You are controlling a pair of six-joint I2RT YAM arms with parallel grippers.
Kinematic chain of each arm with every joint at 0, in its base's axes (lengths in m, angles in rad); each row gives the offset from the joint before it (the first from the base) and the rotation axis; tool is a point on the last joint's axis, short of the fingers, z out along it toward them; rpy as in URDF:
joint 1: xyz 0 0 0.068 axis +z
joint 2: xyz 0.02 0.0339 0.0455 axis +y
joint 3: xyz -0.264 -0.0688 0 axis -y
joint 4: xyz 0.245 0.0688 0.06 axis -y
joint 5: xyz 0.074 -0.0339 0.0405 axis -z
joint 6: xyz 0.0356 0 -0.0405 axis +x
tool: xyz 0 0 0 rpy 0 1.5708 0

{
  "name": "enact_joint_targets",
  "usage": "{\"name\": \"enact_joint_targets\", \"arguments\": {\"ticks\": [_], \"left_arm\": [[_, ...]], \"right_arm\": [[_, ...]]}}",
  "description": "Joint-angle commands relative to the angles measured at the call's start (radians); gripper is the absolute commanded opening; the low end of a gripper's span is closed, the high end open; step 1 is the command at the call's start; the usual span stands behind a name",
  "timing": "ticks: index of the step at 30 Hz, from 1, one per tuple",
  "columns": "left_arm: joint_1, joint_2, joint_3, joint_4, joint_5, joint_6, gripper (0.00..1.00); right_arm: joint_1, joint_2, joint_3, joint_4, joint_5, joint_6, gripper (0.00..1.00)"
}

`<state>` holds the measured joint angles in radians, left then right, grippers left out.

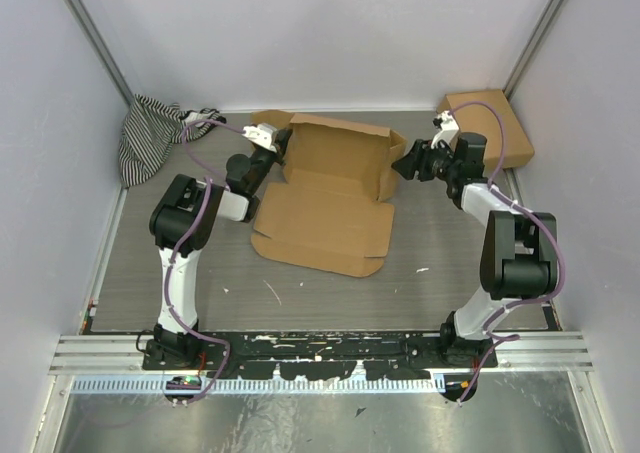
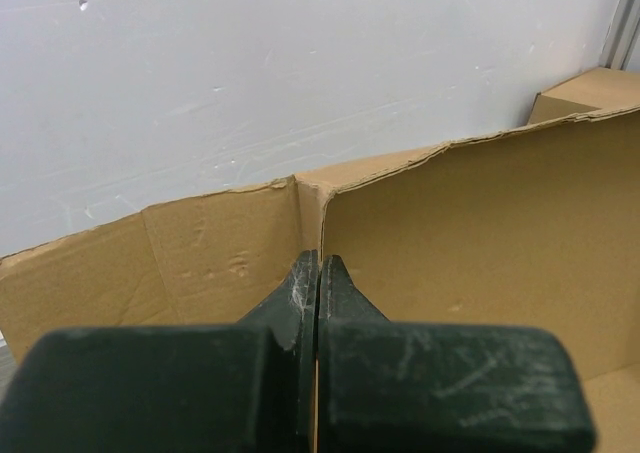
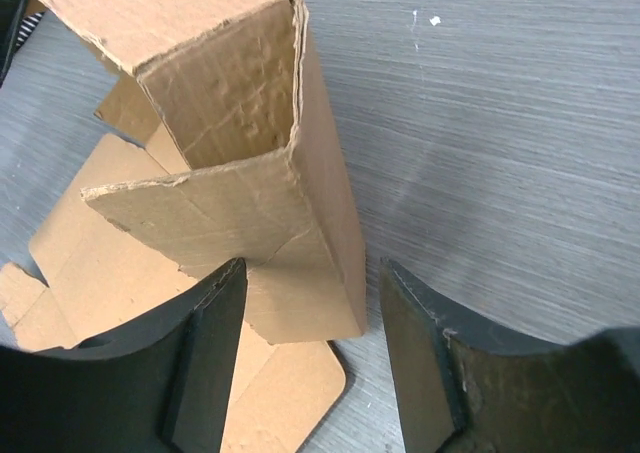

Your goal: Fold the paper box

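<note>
The paper box [image 1: 320, 218] lies mid-table as a brown die-cut sheet, its back wall and side flaps raised and its front panel flat. At the box's back-left corner my left gripper [image 1: 272, 145] is shut. In the left wrist view its fingers [image 2: 320, 258] meet on a thin vertical cardboard edge where two panels of the box [image 2: 480, 233] join. My right gripper [image 1: 405, 161] is at the box's right side. It stands open [image 3: 312, 264], with the lower corner of the upright right flap [image 3: 240, 103] between its fingers but not pinched.
A smaller ready-made brown box [image 1: 495, 123] sits at the back right, close behind the right arm, and shows past the wall [image 2: 590, 91]. A striped cloth [image 1: 150, 138] is bunched at the back left. White enclosure walls stand on three sides.
</note>
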<state>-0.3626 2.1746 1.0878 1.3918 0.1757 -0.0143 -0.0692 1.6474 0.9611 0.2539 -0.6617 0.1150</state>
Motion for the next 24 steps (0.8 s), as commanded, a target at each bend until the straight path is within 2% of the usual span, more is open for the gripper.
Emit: {"name": "enact_joint_targets", "arguments": {"ticks": [1,7,14,24], "left_arm": [[0.005,-0.050,0.002,0.041,0.015,-0.007,0.00],[0.004,-0.053,-0.001,0.041,0.024,-0.007,0.00],[0.004,-0.058,-0.005,0.040,0.037,-0.017,0.00],[0.003,-0.067,-0.014,0.040,0.047,-0.027,0.00]], "right_arm": [[0.016,0.010,0.071,0.061,-0.075,-0.012,0.62],[0.070,-0.017,0.063,0.022,-0.019,-0.039,0.63],[0.151,-0.014,0.082,-0.022,0.156,-0.048,0.62],[0.210,0.026,0.108,0.025,0.362,0.000,0.60]]}}
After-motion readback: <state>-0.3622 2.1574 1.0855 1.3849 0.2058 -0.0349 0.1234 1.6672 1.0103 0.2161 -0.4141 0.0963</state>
